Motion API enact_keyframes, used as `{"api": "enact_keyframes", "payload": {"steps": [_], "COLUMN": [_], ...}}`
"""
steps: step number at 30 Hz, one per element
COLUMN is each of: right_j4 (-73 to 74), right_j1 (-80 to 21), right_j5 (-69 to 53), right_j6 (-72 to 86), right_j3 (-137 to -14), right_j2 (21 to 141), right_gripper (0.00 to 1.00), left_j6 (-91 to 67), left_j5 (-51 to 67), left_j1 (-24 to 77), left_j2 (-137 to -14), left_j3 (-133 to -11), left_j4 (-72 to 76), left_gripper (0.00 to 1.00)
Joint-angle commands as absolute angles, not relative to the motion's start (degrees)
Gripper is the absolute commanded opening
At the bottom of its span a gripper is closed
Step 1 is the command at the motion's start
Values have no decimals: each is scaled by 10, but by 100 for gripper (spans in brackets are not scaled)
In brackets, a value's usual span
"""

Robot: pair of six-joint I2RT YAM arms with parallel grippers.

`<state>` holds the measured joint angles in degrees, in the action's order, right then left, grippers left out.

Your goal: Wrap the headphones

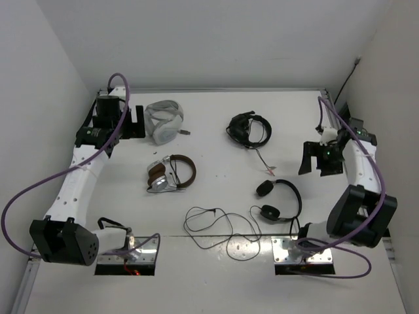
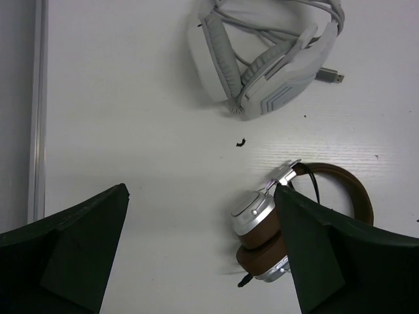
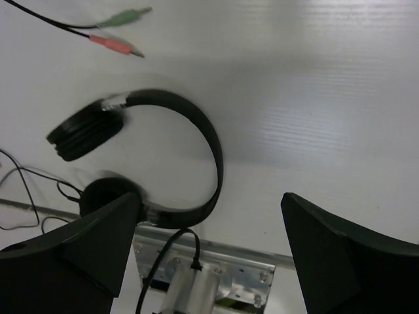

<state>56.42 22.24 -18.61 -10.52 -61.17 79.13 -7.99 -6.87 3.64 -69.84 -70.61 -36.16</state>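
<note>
Cable sprawls in loose loops across the lower middle of the overhead frame, just past the arm bases, as we look down on a job we judge not yet started. It trails rightward to the headphones, slim and black. They lie flat on the counter at lower right of centre, their two round ear pads to the left and the thin headband arching right. We can see no turn of cable around the headband or pads. The whole wrap is left to do, starting with a grip on the set or its lead.

Right jaws stand wide apart and hold nothing, hanging at the right side of the frame just beyond the headphones. The right wrist view shows the headband on the counter below them, untouched. Left jaws, likewise spread wide and empty, hover at upper left, well apart from the task's set.

Farther up the frame lie items we take as bystanders. These are brown-and-silver headphones left of centre, bulkier black headphones with coloured plugs at upper middle, and white headphones beside the left jaws.
</note>
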Motion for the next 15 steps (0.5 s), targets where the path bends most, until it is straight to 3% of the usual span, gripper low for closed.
{"api": "enact_keyframes", "payload": {"steps": [1,6,11,15], "right_j4": [602,585,538,532], "right_j1": [200,200,192,174], "right_j5": [-132,-76,-40,-54], "right_j6": [-143,-185,-182,-148], "right_j3": [-606,-578,-558,-570], "right_j2": [819,861,896,948], "right_gripper": [90,81,63,59], "left_j6": [-73,-56,-56,-56], "left_j5": [-96,-108,-121,-127], "left_j1": [34,34,29,29], "left_j2": [-678,-656,-639,-639], "left_j3": [-702,-667,-646,-635], "left_j4": [-367,-354,-336,-331], "left_gripper": [100,100,100,100]}}
